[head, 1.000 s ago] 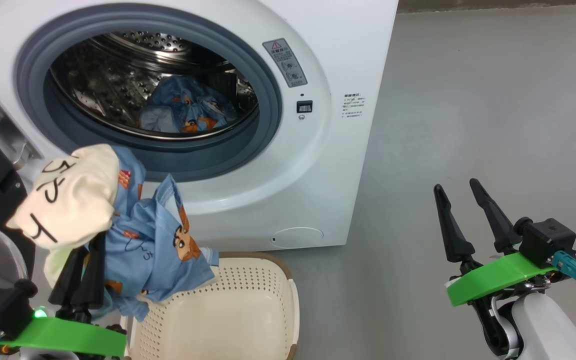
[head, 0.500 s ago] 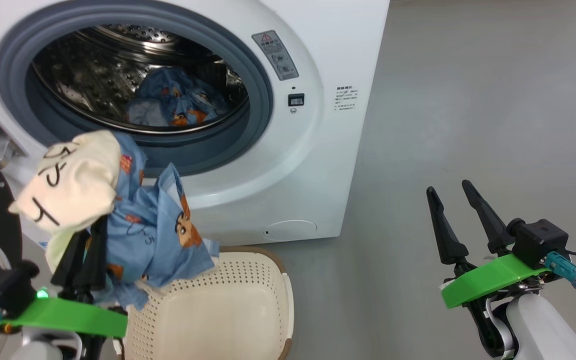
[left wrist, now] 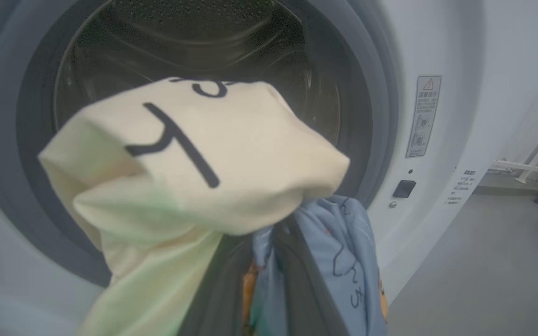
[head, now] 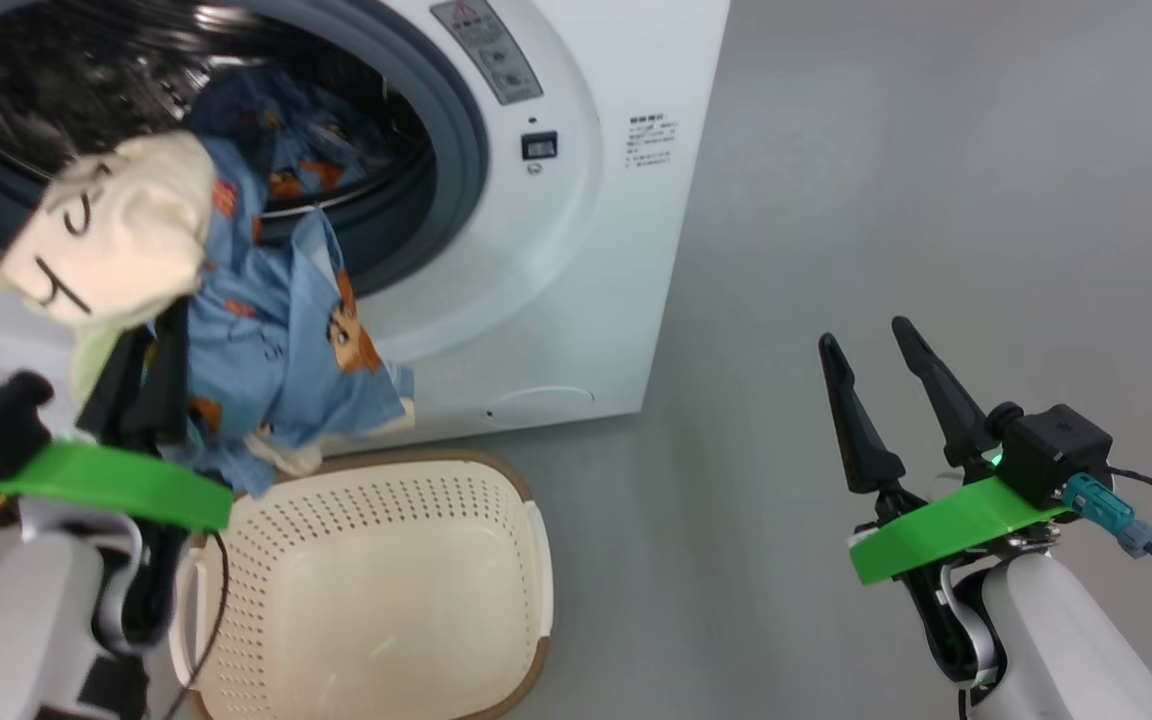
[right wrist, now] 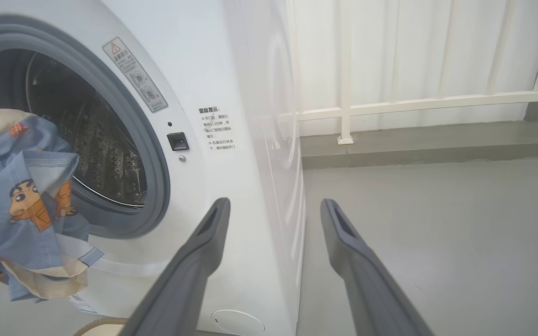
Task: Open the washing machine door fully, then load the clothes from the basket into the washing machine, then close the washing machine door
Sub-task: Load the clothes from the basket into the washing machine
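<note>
- Head view: we see the left tool (head: 146, 385) clamped on the clothes (head: 266, 330). Its two dark fingers are close together, and the cream garment caps their tips while blue cartoon-print fabric hangs down beside them.
- The bundle hangs above the far rim of the basket (head: 526, 560) and in front of the lower lip of the washing machine (head: 556, 280). The mouth is uncovered, and a blue piece (head: 276, 130) lies inside already. The basket looks empty from here.
- The right tool (head: 861, 335) has its fingers apart and holds nothing. It is well off to the robot's right over the floor (head: 886, 180), so the left arm is the nearer one by far.
- Left wrist view: looking along the left fingers, the cream garment fills the middle and the dark drum (left wrist: 203, 42) opens straight behind it and a little above. Blue fabric is pinched between the fingers. We judge that the fingers' long axis points into the mouth, so the coming move is a push forward and slightly up before letting go.
- Right wrist view: from the side, the bundle hangs in front of the grey ring (right wrist: 157, 186), and its loose tail droops below the ring's lower edge. We cannot tell whether the front of the bundle has crossed the ring. We think the tail may drag on the lip. The right fingers are wide apart here too.
</note>
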### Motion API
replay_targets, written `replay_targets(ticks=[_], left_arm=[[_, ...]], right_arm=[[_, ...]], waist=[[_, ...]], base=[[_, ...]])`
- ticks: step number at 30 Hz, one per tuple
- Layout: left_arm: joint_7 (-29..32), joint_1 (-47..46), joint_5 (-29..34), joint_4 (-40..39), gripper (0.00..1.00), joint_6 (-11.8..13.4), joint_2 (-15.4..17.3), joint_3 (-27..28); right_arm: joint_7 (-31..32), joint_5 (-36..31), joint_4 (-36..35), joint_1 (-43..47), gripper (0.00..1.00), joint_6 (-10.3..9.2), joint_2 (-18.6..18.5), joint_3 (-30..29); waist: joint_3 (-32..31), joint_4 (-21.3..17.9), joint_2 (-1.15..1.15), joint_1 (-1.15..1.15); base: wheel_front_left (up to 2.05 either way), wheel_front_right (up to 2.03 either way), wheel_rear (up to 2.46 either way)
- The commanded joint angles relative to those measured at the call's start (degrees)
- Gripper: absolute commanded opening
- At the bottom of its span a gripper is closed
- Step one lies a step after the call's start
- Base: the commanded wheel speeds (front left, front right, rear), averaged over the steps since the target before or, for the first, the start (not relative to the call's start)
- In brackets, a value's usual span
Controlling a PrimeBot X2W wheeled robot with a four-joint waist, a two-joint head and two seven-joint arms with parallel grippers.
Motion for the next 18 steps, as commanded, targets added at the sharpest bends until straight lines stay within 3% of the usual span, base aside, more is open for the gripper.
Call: replay_targets(ticks=[1, 18], left_arm=[[-0.5, -4.0, -0.3, 0.2, 0.0, -0.4, 2.5, 1.7], [-0.8, -27.4, -4.9, 16.1, 0.0, -0.9, 7.2, -5.6]], right_arm=[[-0.5, -0.9, -1.8, -1.7, 1.0, 0.42, 0.4, 1.1], [-0.5, -4.5, -4.7, -4.9, 1.0, 0.42, 3.1, 1.2]], waist=[[3.0, -1.6, 0.0, -0.01], [15.9, -6.3, 0.0, -0.01]], base=[[0.0, 0.0, 0.0], [0.0, 0.0, 0.0]])
